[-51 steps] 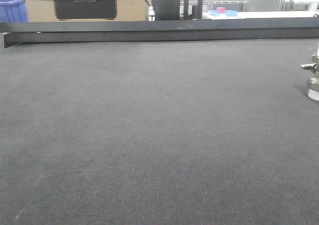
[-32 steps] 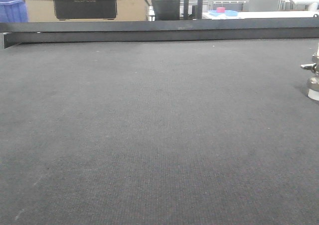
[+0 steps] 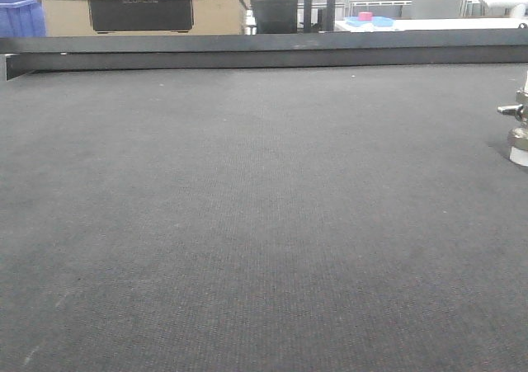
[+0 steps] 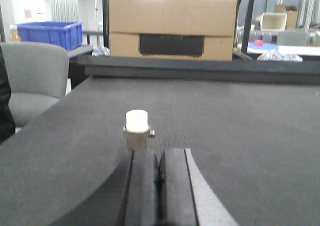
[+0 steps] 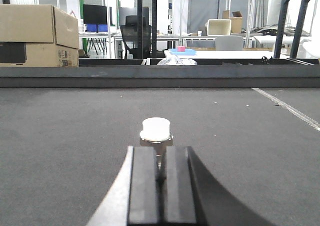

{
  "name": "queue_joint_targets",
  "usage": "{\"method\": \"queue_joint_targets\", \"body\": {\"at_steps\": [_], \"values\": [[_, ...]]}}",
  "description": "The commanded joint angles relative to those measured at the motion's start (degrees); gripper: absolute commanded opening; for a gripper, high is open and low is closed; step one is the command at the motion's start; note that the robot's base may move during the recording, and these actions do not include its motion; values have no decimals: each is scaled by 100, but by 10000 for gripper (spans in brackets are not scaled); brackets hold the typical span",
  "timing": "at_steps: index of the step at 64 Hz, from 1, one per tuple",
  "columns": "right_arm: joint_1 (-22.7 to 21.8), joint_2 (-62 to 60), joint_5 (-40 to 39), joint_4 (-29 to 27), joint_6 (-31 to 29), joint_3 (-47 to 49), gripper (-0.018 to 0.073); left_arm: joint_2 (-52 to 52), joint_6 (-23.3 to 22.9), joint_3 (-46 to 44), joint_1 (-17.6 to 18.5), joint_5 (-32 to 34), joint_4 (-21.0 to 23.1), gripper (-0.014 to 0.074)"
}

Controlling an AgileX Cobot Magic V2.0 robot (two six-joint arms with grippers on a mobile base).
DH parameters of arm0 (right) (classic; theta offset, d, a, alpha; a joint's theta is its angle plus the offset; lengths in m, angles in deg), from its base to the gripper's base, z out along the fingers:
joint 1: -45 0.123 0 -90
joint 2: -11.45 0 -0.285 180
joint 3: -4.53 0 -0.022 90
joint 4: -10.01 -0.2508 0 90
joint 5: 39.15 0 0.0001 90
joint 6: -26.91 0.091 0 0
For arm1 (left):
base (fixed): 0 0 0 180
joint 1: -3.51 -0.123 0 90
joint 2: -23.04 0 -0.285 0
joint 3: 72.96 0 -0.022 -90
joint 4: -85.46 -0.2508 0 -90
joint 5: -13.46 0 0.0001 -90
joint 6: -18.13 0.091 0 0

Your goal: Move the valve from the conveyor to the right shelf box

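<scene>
The conveyor (image 3: 247,223) is a wide dark grey belt that fills the front view. A valve (image 3: 518,129) stands at its right edge, cut off by the frame, silvery with its white part at the bottom. In the left wrist view, a valve (image 4: 137,131) with its white part on top stands just beyond my left gripper (image 4: 159,153), slightly left of it; the jaws are shut and empty. In the right wrist view, a valve (image 5: 156,133) stands straight ahead of my right gripper (image 5: 161,151), which is shut; silver shows through the slit. The right shelf box is out of view.
A dark metal rail (image 3: 247,54) edges the belt's far side. Behind it are a cardboard box (image 4: 172,28) and a blue crate (image 4: 50,31). A grey chair (image 4: 30,80) stands off the belt's left edge. A pale strip (image 5: 290,108) runs along the belt's right side.
</scene>
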State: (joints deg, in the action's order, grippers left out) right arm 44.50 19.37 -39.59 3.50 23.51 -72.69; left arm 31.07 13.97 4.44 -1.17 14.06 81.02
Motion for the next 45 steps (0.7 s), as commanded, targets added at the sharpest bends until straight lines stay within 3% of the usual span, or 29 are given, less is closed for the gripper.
{"method": "queue_joint_targets", "body": {"at_steps": [1,9,15,21,27,34,45], "values": [[-36,-13,-314,-2,0,0,-153,-24,16,-18,-33,399,53,-111],[-36,-13,-728,-2,0,0,-153,-24,16,-18,-33,882,53,-111],[-36,-13,-623,-2,0,484,-153,-24,16,-251,-33,853,53,-111],[-36,-13,1,-2,0,1277,-153,-24,16,-837,-33,425,53,-111],[-36,94,577,-2,0,1990,-108,229,16,-1642,-33,-408,37,-104],[-36,567,979,-2,0,2655,60,774,16,-2461,-33,-1254,26,3],[-36,1446,1023,-2,0,3106,407,1729,16,-3304,-33,-1592,54,361]]}}
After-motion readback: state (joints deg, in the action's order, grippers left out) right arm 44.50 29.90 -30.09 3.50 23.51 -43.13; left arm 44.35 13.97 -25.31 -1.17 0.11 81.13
